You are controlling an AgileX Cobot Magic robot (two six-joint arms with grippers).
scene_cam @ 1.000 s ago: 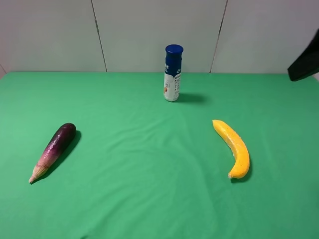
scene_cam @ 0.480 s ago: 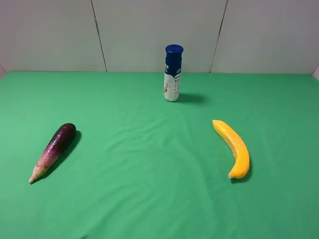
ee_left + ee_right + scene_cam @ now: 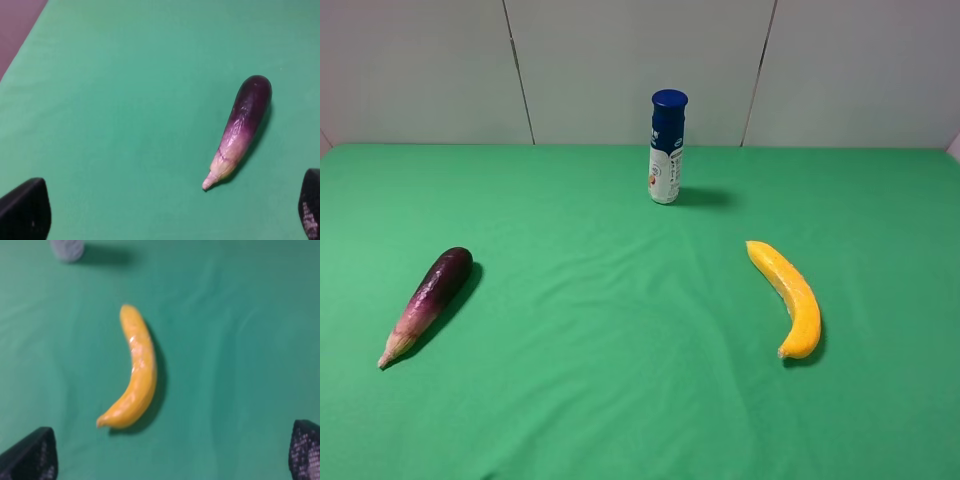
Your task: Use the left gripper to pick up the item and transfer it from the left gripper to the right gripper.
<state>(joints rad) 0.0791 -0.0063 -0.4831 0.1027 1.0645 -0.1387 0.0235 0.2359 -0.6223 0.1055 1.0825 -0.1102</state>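
Observation:
The yellow banana [image 3: 788,298] lies on the green cloth at the right, curved, untouched. It also shows in the right wrist view [image 3: 136,375], ahead of my right gripper [image 3: 167,455], which is open and empty above the cloth; only its two black fingertips [image 3: 30,455] show. My left gripper [image 3: 167,215] is open and empty too, with its fingertips [image 3: 25,210] at the frame's corners; it hangs above the cloth near the purple eggplant [image 3: 242,127], far from the banana. Neither gripper shows in the exterior high view.
The purple eggplant [image 3: 428,303] lies at the left of the cloth. A blue-capped white bottle [image 3: 666,148] stands upright at the back middle; its base shows blurred in the right wrist view [image 3: 67,249]. The cloth's left edge [image 3: 22,47] shows in the left wrist view.
A black arm part at the exterior view's upper right edge one second ago has left the frame. The banana, eggplant and bottle have not moved.

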